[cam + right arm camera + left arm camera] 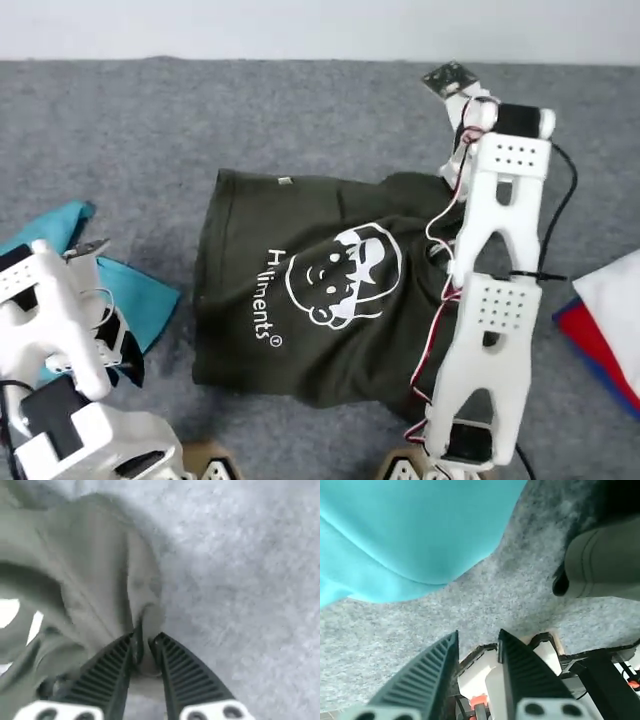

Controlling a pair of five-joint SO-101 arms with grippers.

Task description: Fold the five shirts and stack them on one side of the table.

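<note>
The dark green shirt (300, 330) lies mid-table on the grey felt (120, 130), long axis across the table and its white print's top toward the right arm's side. The right gripper (142, 641) pinches a fold at that edge. The left gripper (477, 639), jaws slightly apart and holding nothing, hovers near the teal shirt (150, 295); white, red and blue cloth (612, 300) lies at the far right.

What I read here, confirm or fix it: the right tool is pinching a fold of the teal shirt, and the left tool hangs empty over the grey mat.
One thing is wrong: the right tool pinches a fold of the dark green shirt, not the teal shirt; the right wrist view shows it. The left tool does hang empty over the grey mat.
</note>
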